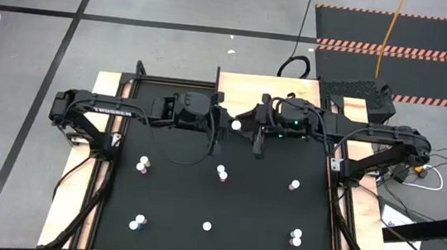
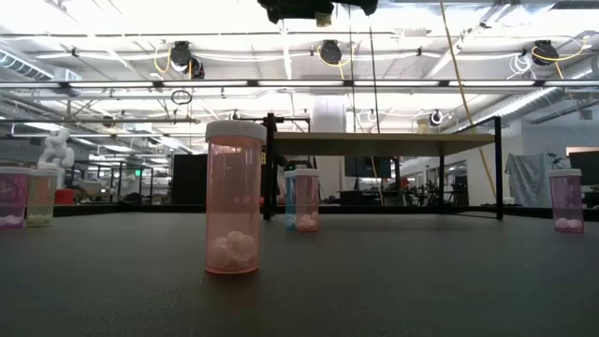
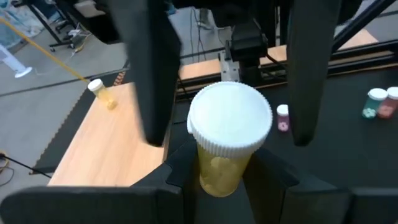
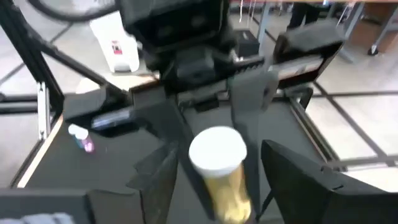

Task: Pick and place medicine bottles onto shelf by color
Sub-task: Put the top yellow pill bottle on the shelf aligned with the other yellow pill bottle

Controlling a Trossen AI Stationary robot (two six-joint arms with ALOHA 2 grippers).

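Observation:
A yellow medicine bottle [image 3: 229,134] with a white cap [image 1: 236,125] hangs in the air between my two grippers, over the table's far middle, just before the shelf [image 1: 268,92]. My left gripper [image 1: 221,130] is shut on it. My right gripper [image 1: 250,133] faces it from the right, open. Its fingers [image 3: 152,74] stand on either side of the cap without touching. A second yellow bottle [image 3: 99,92] sits on the shelf board [image 3: 106,146]. Several bottles [image 1: 221,173] stand on the black table. My left gripper pinches the yellow bottle's body [image 3: 217,177], below the cap, between its two fingers [image 3: 177,177]. The fingers come nearly level from the table's left. The bottle is lifted clear of the table, cap up and roughly upright.
Capped bottles stand in two rows on the table: far row [image 1: 144,164], [image 1: 293,185]; near row [image 1: 139,222], [image 1: 207,226], [image 1: 296,237]. In the low view a pink bottle [image 2: 232,201] stands nearest, and the shelf [image 2: 384,142] rises on thin black legs behind.

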